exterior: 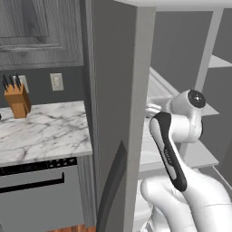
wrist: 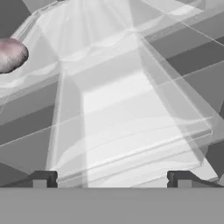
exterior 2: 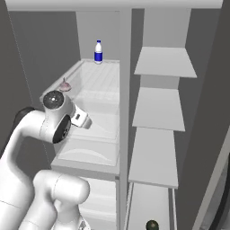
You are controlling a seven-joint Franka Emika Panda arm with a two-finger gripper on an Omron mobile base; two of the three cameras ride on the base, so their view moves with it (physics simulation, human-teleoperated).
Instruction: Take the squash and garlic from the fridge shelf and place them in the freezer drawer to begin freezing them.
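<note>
The garlic (exterior 2: 65, 85), a small pinkish bulb, lies at the left edge of an upper glass shelf (exterior 2: 96, 85) in the fridge's left column; in the hand view the garlic (wrist: 11, 54) sits at the upper left. My gripper (wrist: 111, 179) is open, its tips wide apart with nothing between them, and it points over a lower glass shelf, below and right of the garlic. A dark green squash (exterior 2: 152, 224) rests at the bottom of the right column in a pale grey box with low walls, apparently the freezer drawer (exterior 2: 148, 202).
A blue-labelled bottle (exterior 2: 98, 51) stands at the back of the top shelf. A vertical divider (exterior 2: 125, 90) splits the fridge from the right column's shelves (exterior 2: 159, 108). The open door's edge (exterior: 136, 113) stands close to my arm; left of it is a marble counter (exterior: 43, 129) with a knife block (exterior: 17, 99).
</note>
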